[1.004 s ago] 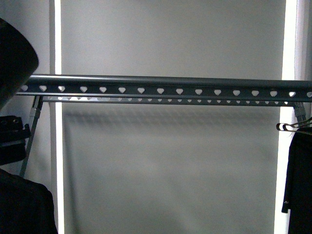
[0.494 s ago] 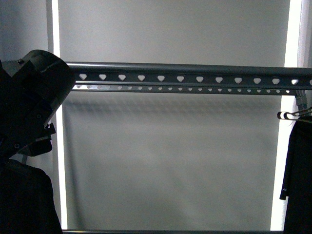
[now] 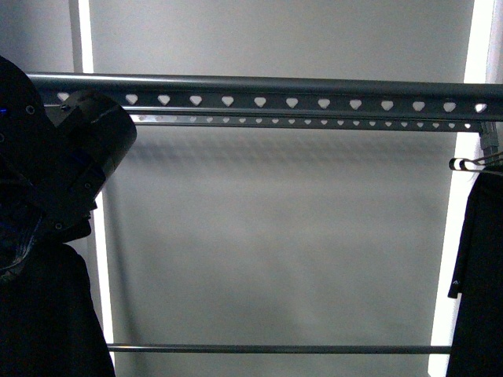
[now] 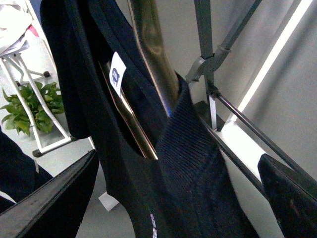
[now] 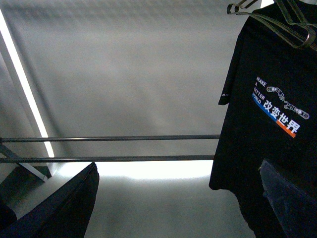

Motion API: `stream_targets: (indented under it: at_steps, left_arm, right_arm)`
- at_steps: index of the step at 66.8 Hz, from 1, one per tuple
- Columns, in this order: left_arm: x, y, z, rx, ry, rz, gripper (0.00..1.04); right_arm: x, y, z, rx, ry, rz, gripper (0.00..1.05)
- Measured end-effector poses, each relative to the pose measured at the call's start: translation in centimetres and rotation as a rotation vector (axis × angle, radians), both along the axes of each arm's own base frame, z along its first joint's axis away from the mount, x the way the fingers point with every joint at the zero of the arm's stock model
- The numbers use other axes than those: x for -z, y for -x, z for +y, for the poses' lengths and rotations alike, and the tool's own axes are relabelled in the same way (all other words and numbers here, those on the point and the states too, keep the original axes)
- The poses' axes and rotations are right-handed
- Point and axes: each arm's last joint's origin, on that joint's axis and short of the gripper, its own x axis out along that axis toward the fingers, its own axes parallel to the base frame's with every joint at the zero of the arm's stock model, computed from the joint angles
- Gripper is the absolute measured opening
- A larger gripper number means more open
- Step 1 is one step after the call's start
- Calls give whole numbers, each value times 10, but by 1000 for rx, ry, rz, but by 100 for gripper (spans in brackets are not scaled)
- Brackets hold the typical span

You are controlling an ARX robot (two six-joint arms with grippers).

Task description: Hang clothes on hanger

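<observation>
From the front view I get the rack (image 3: 275, 85) nearly whole: its long top rail with the row of heart-shaped holes, a second punched rail just behind, and a thin lower bar (image 3: 275, 348). The left arm (image 3: 78, 157) rises as a bulky black mass in front of the rack's left end, reaching up to the top rail, with black cloth (image 3: 47, 322) hanging below it. Only the left wrist view shows what is there: a black T-shirt (image 4: 193, 168) with a ribbed collar (image 4: 183, 134), a white neck label (image 4: 117, 74) and a scrap of white print at the lower edge, threaded on a glossy bronze-toned hanger (image 4: 131, 124) whose stem runs upward beside the rack's hinged leg (image 4: 205, 64). The left gripper (image 4: 177, 163) has its fingers (image 4: 54, 198) spread wide with the shirt's neck between them; I can't tell whether either touches the cloth. At the rack's right end hangs a printed T-shirt (image 3: 479, 275) on a wire hanger (image 3: 471, 163). The front view gives just its dark edge and a small white sleeve mark (image 3: 456, 284), while the right wrist view shows its chest (image 5: 267, 148) with "MAKE A BETTER WORLD", Chinese characters and a blue-orange stripe. The right gripper (image 5: 178, 166) is spread and empty, facing the rack's lower bars. A potted plant (image 4: 29, 106) shows only from the left wrist.
</observation>
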Motion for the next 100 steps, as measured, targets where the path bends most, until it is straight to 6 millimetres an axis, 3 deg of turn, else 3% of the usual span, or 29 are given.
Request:
stream_targets:
  at_steps: [18,36,59,72,86,100]
  left_arm:
    - [24,-13,20,-29,18,93,98]
    - [21,-17,16,11,4,95,58]
    - [14,-19,2,93,-35,120,55]
    - [-10,-12,-1,170,1,27,55]
    - [-53,26,-4,334,30,-150,55]
    - [-78,54,-28,614,-3,-234,55]
  right_arm:
    - [0,0,0,0,0,0,97]
    - [0,0,0,0,0,0,97]
    - [0,0,0,0,0,0,97]
    - [0,0,0,0,0,0,97]
    - [0,0,0,0,0,0,97]
    - [0,0,0,0,0,0,97]
